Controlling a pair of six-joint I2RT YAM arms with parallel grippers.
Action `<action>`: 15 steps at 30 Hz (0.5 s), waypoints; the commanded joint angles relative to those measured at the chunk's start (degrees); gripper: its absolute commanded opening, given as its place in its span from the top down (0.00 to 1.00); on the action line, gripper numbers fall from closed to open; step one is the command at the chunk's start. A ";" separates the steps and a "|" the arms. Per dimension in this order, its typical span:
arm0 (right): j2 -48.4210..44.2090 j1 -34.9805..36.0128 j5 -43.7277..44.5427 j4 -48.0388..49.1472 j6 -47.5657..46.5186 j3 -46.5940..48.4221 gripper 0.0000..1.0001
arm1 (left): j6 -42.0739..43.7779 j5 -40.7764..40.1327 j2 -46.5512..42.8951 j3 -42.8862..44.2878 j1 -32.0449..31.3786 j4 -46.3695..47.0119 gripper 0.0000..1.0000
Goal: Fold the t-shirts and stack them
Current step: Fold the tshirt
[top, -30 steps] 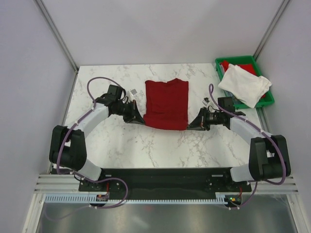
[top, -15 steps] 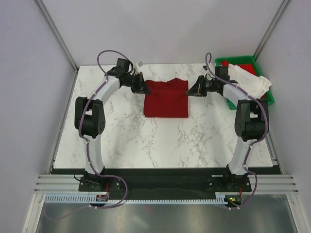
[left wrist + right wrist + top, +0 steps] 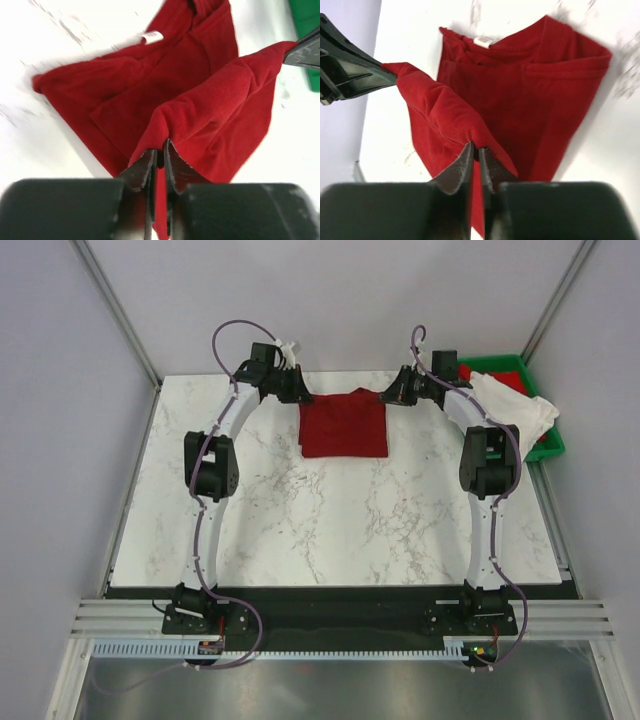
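Note:
The dark red t-shirt (image 3: 344,423) lies folded at the far middle of the marble table. My left gripper (image 3: 297,392) is shut on its far left corner, and my right gripper (image 3: 388,395) is shut on its far right corner. In the left wrist view the shirt (image 3: 190,95) hangs bunched from my closed gripper (image 3: 160,150), with the right fingers (image 3: 305,50) at the edge. In the right wrist view my gripper (image 3: 475,150) pinches the red cloth (image 3: 530,95). The off-white t-shirt (image 3: 512,410) lies crumpled over the green bin.
The green plastic bin (image 3: 549,443) stands at the table's far right corner, with red cloth (image 3: 505,376) under the white shirt. Both arms stretch far across the table. Grey walls close in behind and beside the table.
Both grippers have carried the shirt's near edge from the table's middle to its far edge, folding the red shirt in half. The arms are now fully stretched out.

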 commanded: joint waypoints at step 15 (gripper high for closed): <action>-5.32 -0.81 -1.28 3.01 -4.56 1.14 0.52 | 2.14 -4.62 -5.60 -5.46 4.84 0.14 0.37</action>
